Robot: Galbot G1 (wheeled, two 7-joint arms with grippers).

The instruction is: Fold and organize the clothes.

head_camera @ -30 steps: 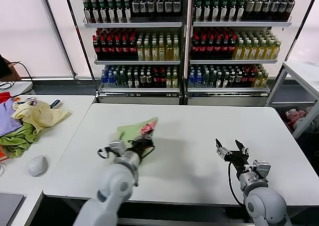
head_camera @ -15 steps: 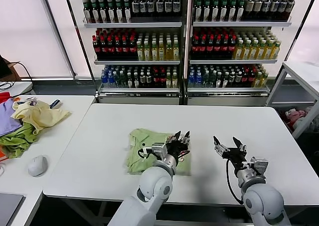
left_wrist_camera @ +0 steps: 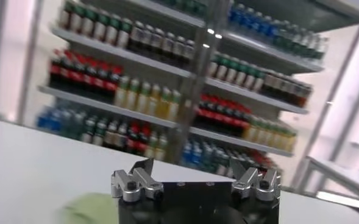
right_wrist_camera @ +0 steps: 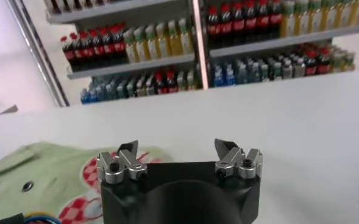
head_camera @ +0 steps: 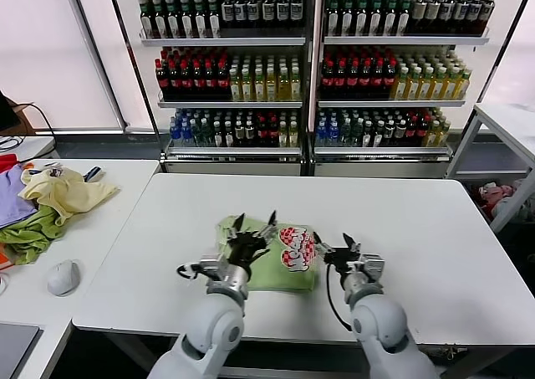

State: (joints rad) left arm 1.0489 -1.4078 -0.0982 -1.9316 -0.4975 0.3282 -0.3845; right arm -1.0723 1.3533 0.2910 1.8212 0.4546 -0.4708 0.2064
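One light green shirt (head_camera: 267, 258) lay folded near the middle of the white table (head_camera: 418, 220). Left gripper (head_camera: 251, 228) and right gripper (head_camera: 341, 247) stood wide open, empty. Tidying possibly remained.

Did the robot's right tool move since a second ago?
Yes. The right tool has moved left across the white table, from out on bare tabletop to the right edge of the green shirt.

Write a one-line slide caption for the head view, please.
Folded light green shirt on the white table; left gripper and right gripper flank it, jaws open.
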